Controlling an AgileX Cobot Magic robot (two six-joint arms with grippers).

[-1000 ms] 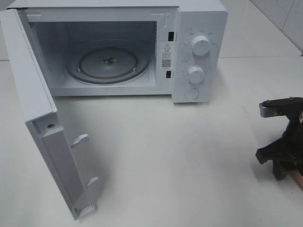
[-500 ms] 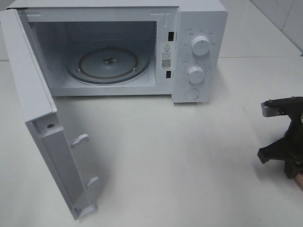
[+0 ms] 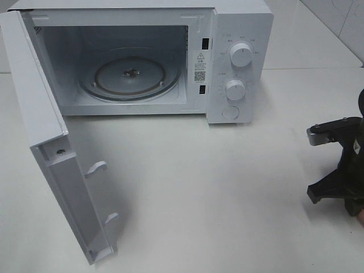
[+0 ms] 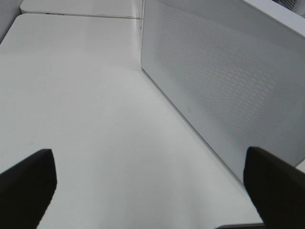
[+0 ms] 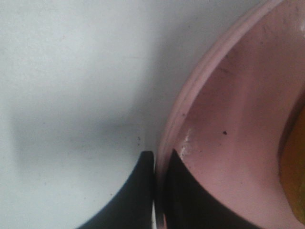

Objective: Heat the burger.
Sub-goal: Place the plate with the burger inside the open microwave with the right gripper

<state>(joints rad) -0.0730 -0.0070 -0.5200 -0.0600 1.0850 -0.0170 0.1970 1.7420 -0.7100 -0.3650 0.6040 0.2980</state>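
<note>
Progress is early, by my reading. The microwave [image 3: 239, 23] stands along the top of the exterior view with its door [image 3: 34, 102] swung wide toward the left edge. The glass turntable [image 3: 131, 77] inside is bare, so the opening step looks done and the loading does not.

My right gripper [image 5: 155, 164] is pinched tight on the rim of the pink plate [image 5: 228, 119], one finger outside the rim and one on the plate's inner face. In the exterior view that arm sits at the far right edge, below the microwave and well apart from it.

Of the burger [image 5: 296, 167] I see only an orange-brown sliver at the very edge of the right wrist view, on the plate and away from the pinched rim. I take it for the bun but cannot make out more. The exterior view cuts it off entirely.

My left gripper [image 4: 147, 191] is spread fully wide with nothing in it. It hangs over bare table [image 4: 86, 95], just beside the perforated outer face of the door.

What is left, as I judge it: lift the plate, carry it across the table to the cavity, set it on the turntable and let go. Then I shut the door and set the knobs [image 3: 241, 56]. The pinch on the rim is narrow, so the plate may tilt as it comes up.
</note>
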